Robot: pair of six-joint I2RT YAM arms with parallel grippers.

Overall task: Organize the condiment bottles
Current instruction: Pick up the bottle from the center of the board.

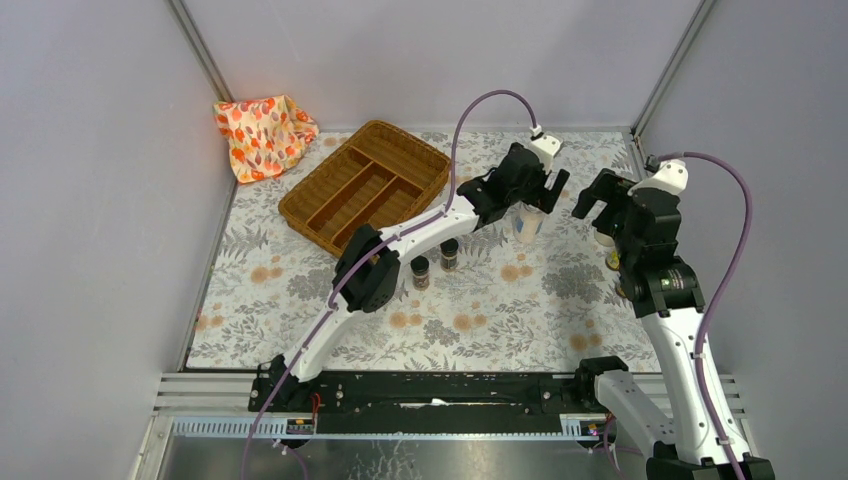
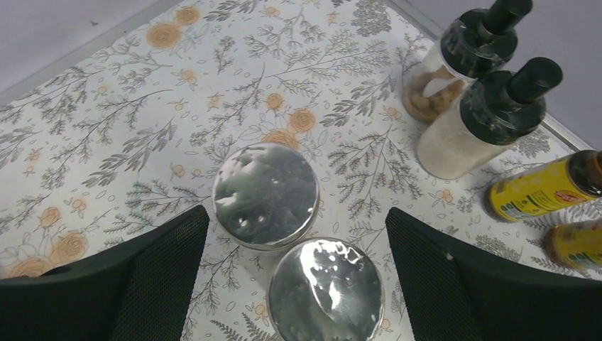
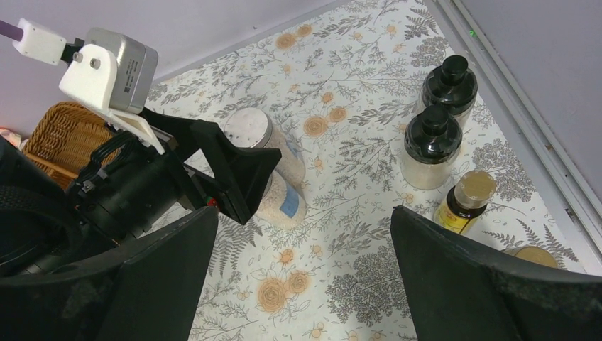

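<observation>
Yellow bottles (image 2: 536, 190) cut off; nearer jar (image 2: 326, 291) too.

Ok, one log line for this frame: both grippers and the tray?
left gripper: open, over two silver-lidded jars | right gripper: open, empty, near yellow bottles | wicker tray: no bottles in it
</observation>
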